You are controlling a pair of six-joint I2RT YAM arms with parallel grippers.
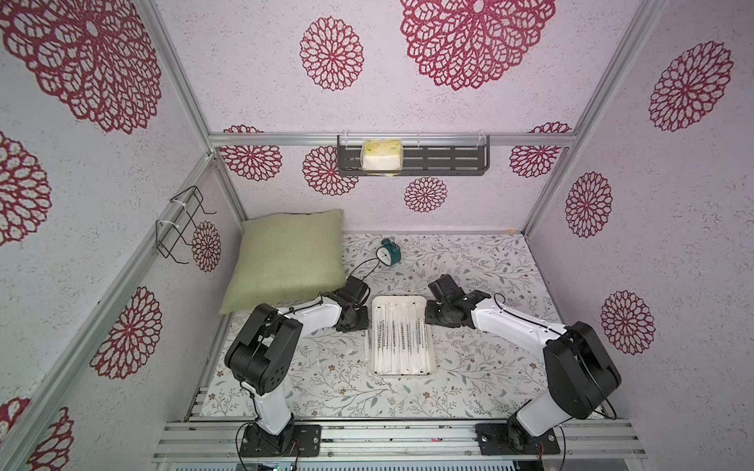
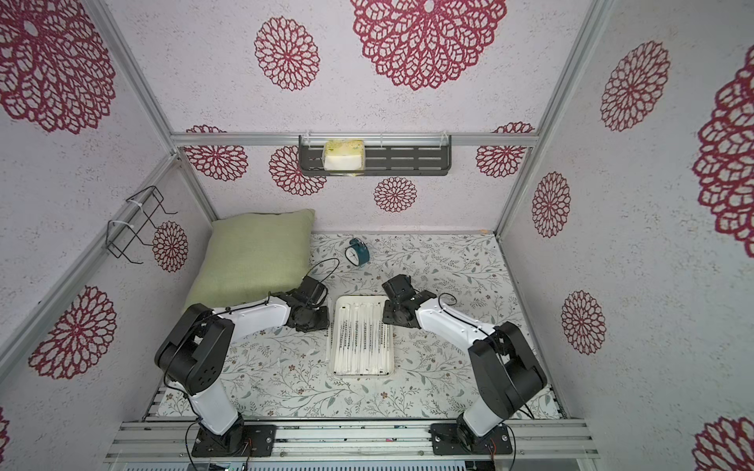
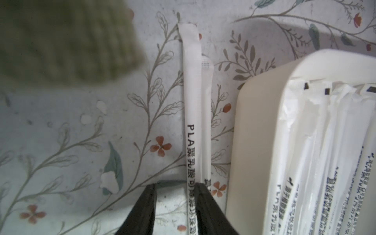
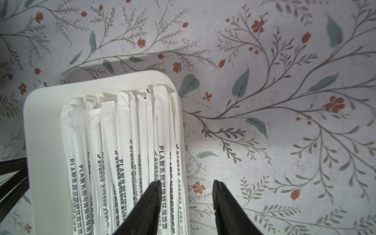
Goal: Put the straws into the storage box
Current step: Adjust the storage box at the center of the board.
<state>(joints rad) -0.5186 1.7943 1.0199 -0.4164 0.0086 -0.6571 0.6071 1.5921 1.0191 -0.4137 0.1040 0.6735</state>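
Just beside the left long side of the tray (image 3: 254, 142), on the flowered table (image 1: 310, 379), two loose straws (image 1: 367, 346) lie side by side. Their long axes run parallel to the tray and to the packed straws (image 4: 126, 132) inside it. The left gripper (image 3: 176, 185) stands over them, jaws partly open and straddling the printed straw (image 3: 191, 142), which runs lengthwise out from between the fingers; nothing appears clamped. The second straw (image 3: 206, 122) disappears behind one finger. The left arm, the nearer one, reaches low, wrist turned down to the table. The right gripper (image 4: 186, 181) hangs open and empty across the tray's opposite rim.
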